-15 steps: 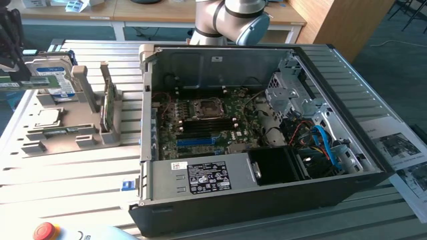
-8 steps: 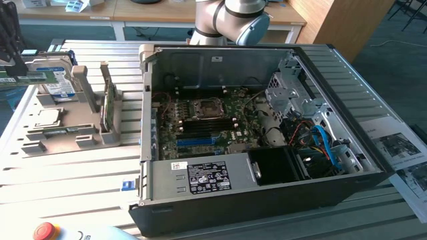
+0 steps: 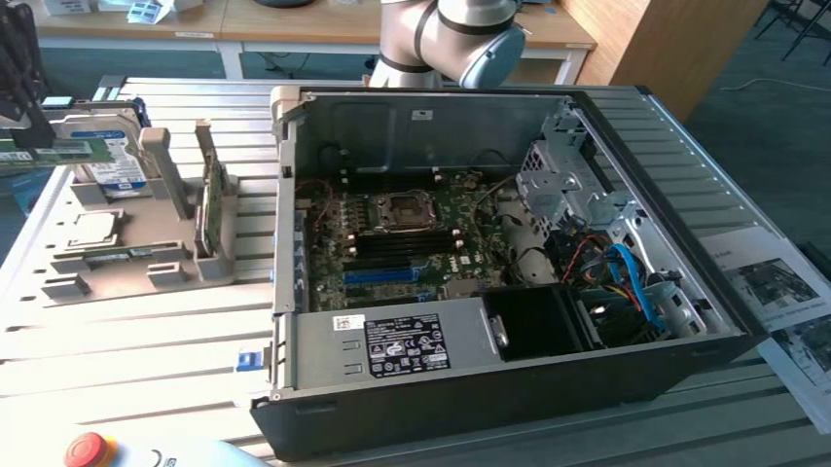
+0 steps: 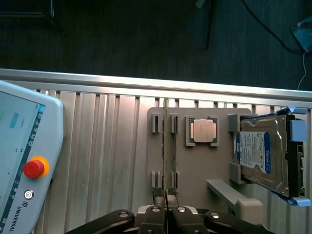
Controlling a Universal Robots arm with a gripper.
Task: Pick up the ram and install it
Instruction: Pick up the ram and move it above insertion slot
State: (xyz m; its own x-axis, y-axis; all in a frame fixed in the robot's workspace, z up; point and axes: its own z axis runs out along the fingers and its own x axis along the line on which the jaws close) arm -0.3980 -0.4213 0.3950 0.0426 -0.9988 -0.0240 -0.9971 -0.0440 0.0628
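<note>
Item: the ram point(image 4: 165, 146). A thin green stick seen edge-on, clear of the open computer case point(image 3: 727, 321).
Location: above the grey holder point(image 4: 195, 170), near the table point(image 4: 97, 146) edge on the exterior view's left.
Tool point(image 4: 166, 214): fingers together, clamped on the ram's middle.
Holder contents: silver processor point(image 4: 203, 130) lying flat; hard drive point(image 4: 261, 153) with a blue label at one end.
Also on the table: teach pendant point(image 4: 24, 161) with a red button.

We log a silver-grey tubular arm joint point(image 3: 429, 29) with pale blue cap; black gripper point(image 4: 166, 195) linkages carry silver screw heads.
</note>
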